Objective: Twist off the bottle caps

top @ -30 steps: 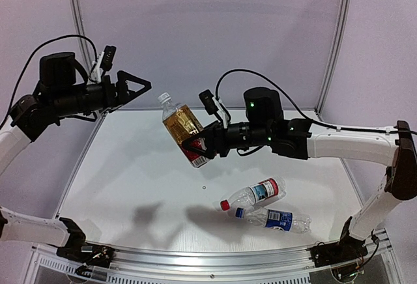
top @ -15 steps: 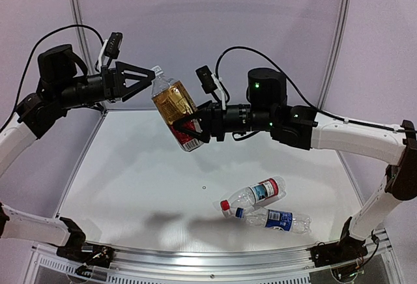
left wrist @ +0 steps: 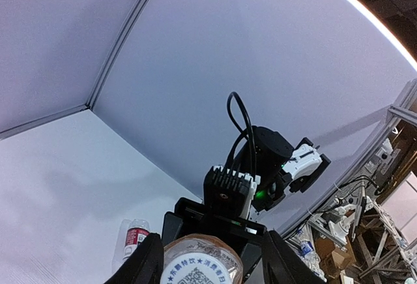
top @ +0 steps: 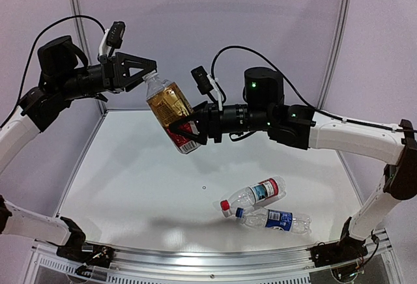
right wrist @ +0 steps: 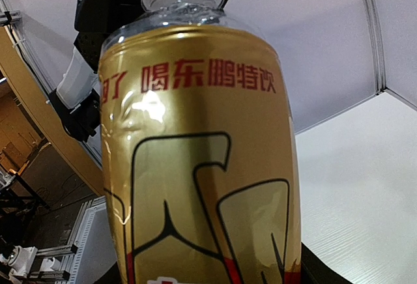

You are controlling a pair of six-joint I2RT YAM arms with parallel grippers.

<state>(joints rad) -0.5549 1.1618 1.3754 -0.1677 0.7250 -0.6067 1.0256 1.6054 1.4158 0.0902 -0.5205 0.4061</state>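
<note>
My right gripper [top: 184, 131] is shut on the lower body of the amber bottle with the gold-red label [top: 168, 107] and holds it tilted in the air, neck toward the upper left. That bottle [right wrist: 202, 160] fills the right wrist view. My left gripper [top: 147, 73] stands around its white cap [left wrist: 201, 268]. One finger [left wrist: 144, 263] is against the cap and a narrow gap shows at the other finger [left wrist: 281, 261]. The red-white label bottle [top: 255, 195] with a red cap [top: 225, 204] and the blue label bottle [top: 277, 219] with a blue cap [top: 240, 213] lie on the table.
The two lying bottles rest side by side at the white table's [top: 130, 186] front right, under the right arm. Grey walls and metal posts close in the back and sides. The red-label bottle [left wrist: 133, 238] also shows in the left wrist view.
The right arm carried the amber bottle up and to the left. The left gripper came forward over the white cap and its jaws narrowed around it.
</note>
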